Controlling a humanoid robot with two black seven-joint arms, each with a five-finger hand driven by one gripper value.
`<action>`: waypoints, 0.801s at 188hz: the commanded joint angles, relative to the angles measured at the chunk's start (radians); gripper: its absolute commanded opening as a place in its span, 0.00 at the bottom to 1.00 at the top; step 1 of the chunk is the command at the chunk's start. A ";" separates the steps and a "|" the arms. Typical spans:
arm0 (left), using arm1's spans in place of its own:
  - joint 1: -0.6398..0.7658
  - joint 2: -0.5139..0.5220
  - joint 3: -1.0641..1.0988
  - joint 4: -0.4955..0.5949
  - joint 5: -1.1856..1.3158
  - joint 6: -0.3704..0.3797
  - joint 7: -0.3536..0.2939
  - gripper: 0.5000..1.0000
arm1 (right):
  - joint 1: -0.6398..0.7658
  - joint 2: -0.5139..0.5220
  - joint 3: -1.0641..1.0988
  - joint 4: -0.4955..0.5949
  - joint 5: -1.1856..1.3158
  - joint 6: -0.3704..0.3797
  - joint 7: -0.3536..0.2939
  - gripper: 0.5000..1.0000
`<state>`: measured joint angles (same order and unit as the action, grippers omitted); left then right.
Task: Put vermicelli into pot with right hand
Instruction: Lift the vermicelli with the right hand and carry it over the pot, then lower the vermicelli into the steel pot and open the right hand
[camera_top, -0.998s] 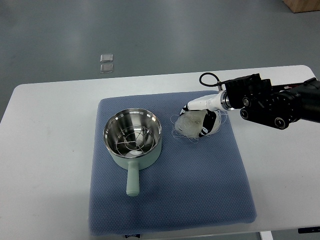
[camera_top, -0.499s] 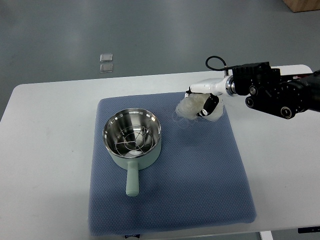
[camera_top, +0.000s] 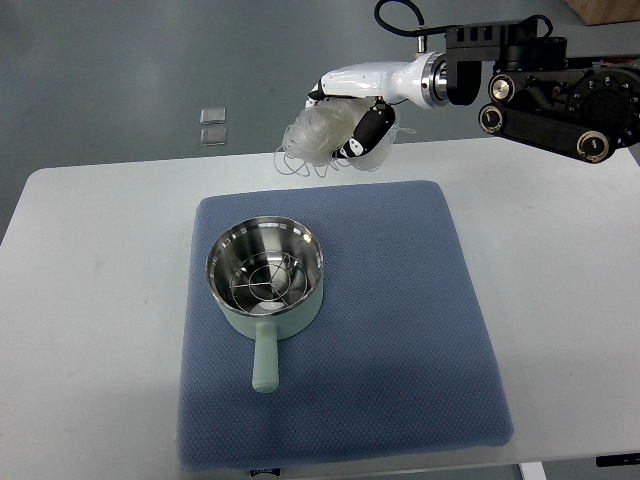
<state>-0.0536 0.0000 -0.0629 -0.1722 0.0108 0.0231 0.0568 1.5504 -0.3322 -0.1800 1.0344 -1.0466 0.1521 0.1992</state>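
1. Your right hand (camera_top: 352, 112) reaches in from the right edge on a black arm with a white wrist, and sits near the top of the view, over the far edge of the white surface (camera_top: 90, 300).
2. Its fingers are curled around the vermicelli (camera_top: 318, 138), so the bundle is clamped in the hand and lifted clear of everything below.
3. The vermicelli looks like a pale, translucent, whitish tangle, roughly a loose puffy ball. Fine thread-like strands stick out and loop from its left and lower sides; a few stray ones also show on the right of the fingers.
4. Most of the bundle bulges out to the left of the hand, with the dark finger pads showing against its right side.
5. The pot (camera_top: 265, 275) stands on the left half of a blue-grey mat (camera_top: 400, 350) that covers the middle of the surface. It is mint green outside and shiny steel inside, with a wire rack lying in its bottom.
6. The pot's handle (camera_top: 265, 362) points straight toward your side of the surface.
7. The vermicelli hangs beyond the far edge of the mat, well apart from the pot and a little to its right as you see it.
8. Two small clear squares (camera_top: 212, 126) lie on the grey floor beyond the surface.
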 joint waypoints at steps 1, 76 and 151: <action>0.000 0.000 0.000 -0.001 0.000 0.000 0.000 1.00 | 0.002 0.042 0.001 0.021 0.000 -0.003 0.022 0.00; 0.000 0.000 0.000 -0.001 0.000 0.000 0.000 1.00 | -0.064 0.188 -0.002 0.027 0.000 -0.005 0.032 0.00; 0.000 0.000 0.000 -0.001 0.000 0.000 0.000 1.00 | -0.138 0.190 -0.004 0.015 0.000 -0.008 0.029 0.65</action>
<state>-0.0537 0.0000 -0.0629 -0.1733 0.0108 0.0228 0.0568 1.4148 -0.1360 -0.1841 1.0499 -1.0474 0.1444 0.2301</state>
